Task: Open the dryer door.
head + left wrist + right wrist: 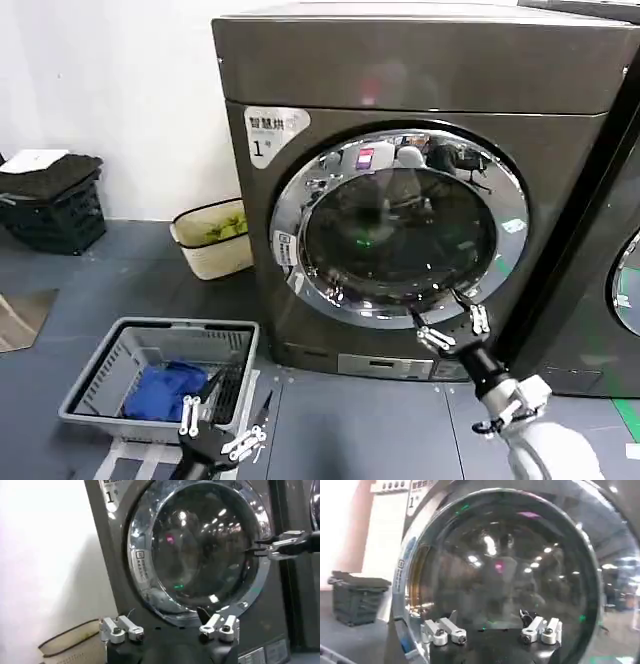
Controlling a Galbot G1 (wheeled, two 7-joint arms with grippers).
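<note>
Head view: right gripper [452,318], fingers spread, at closed dryer door [398,226]; basket [160,378] beside parked, spread-fingered left gripper [222,428].

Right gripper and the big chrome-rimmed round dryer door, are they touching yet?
Cannot tell. In the head view the open right gripper overlaps the chrome-rimmed round dryer door at its lower rim, but no view shows contact or a gap plainly.

The dark grey floor [330,420] before me carries the dryer [420,110] far right, a cream bin [212,245] just beside it on the left, a black crate [55,205] far left, and my near grey basket [160,380] (blue cloth [165,390] inside).
</note>
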